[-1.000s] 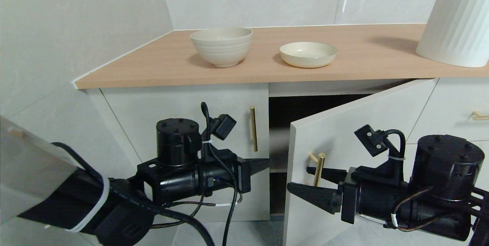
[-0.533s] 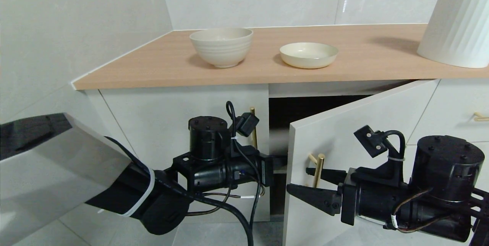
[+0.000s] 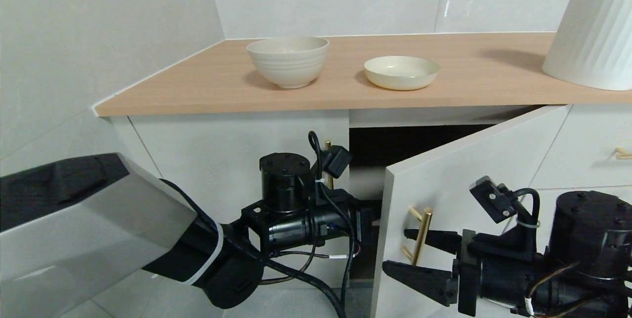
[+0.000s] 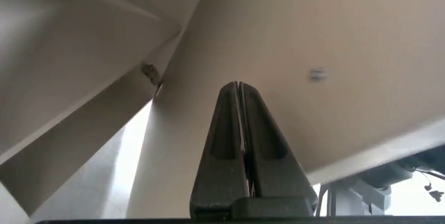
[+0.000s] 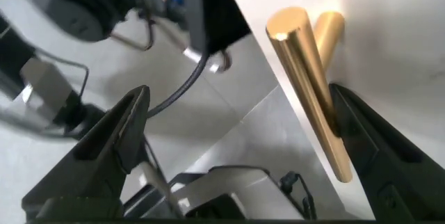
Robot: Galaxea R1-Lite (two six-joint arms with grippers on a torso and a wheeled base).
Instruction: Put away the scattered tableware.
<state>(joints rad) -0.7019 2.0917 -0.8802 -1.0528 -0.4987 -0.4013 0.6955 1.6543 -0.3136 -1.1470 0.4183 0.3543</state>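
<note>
Wood worktop point(image 3: 207, 86): you have a cream ribbed bowl point(image 3: 288, 61) and a shallow cream dish point(image 3: 401, 71) on it, both upright and standing apart.
Cabinet door point(image 3: 444, 175): white, partly open below the dish.
Right hand point(image 3: 395, 249): spread, with one finger on each side of the door's brass handle point(image 3: 421, 234). You cannot confirm contact.
Left hand point(image 4: 238, 113): fingers pressed together and holding nothing, tip in the gap beside the open door's edge.
Ribbed white vessel point(image 3: 592, 26): at the far right of your worktop.
</note>
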